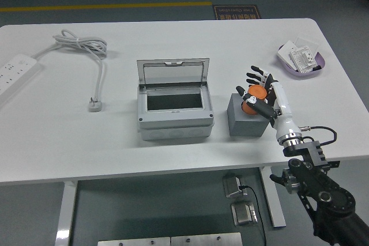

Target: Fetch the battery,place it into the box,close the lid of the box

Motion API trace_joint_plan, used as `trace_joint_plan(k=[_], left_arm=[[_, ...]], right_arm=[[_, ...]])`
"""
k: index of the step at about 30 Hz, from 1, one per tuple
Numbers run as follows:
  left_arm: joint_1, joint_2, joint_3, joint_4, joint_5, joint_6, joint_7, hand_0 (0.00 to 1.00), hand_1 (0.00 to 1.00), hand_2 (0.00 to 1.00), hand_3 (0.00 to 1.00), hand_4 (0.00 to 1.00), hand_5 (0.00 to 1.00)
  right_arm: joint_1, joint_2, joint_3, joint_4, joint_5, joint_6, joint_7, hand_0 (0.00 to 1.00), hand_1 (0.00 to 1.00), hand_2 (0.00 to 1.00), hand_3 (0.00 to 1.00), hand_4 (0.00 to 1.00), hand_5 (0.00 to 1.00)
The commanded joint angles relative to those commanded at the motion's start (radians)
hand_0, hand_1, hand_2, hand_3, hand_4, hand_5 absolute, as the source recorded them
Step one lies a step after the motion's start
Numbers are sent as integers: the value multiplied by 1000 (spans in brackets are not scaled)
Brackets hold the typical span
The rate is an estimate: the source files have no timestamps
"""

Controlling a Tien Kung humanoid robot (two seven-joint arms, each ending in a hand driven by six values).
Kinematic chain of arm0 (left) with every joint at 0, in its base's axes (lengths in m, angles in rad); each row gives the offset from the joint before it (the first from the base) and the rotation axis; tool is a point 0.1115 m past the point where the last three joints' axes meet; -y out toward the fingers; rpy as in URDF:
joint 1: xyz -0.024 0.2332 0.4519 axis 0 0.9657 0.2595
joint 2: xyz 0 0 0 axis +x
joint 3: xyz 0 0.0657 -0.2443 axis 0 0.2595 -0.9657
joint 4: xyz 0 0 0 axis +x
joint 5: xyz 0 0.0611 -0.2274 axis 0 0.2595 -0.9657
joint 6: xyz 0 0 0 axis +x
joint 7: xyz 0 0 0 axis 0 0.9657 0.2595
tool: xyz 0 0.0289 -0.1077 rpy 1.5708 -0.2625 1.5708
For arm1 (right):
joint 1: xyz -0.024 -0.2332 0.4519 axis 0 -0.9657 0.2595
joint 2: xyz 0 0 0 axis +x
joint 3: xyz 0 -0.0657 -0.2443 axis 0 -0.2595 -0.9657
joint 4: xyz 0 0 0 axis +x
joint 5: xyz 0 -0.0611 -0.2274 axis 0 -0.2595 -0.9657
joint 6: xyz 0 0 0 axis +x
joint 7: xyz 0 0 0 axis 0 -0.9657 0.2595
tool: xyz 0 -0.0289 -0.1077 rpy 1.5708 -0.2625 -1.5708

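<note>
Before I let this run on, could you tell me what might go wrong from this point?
1. The right hand holds the orange battery only by its fingers over the grey block; it could slip in transit.
2. The grey box has a narrow opening, so the battery may catch its rim.
3. The upright lid could be knocked by the hand.

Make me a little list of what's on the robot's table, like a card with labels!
box: grey box in the middle of the table, lid standing open, inside looks empty
battery: orange battery held over the grey block
right hand: right hand curled around the battery, just right of the box
left hand: not in the picture
power strip: white power strip at the left edge, its cable coiled beside it
tray: purple tray with small white packets, far right
table: white table
</note>
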Motion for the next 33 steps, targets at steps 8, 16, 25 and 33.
trace_joint_plan(k=[8, 16, 25, 33], left_arm=[[0, 0, -1, 0, 1, 0, 0, 573, 358, 594, 642, 713, 244], [0, -1, -3, 0, 3, -1, 0, 573, 358, 594, 641, 712, 240], [1, -1, -5, 0, 6, -1, 0, 573, 358, 594, 641, 712, 238], [1, -1, -5, 0, 8, -1, -1, 573, 364, 593, 640, 712, 236]], right_arm=[[-2, 2, -4, -5, -4, -4, -5, 697, 730, 754, 816, 770, 135], [-2, 2, -8, -9, -9, -7, -9, 679, 714, 747, 815, 649, 54], [-2, 2, -9, -13, -10, -4, -13, 677, 711, 747, 814, 571, 20], [-2, 1, -11, -15, 1, 4, -17, 675, 708, 725, 793, 270, 2]])
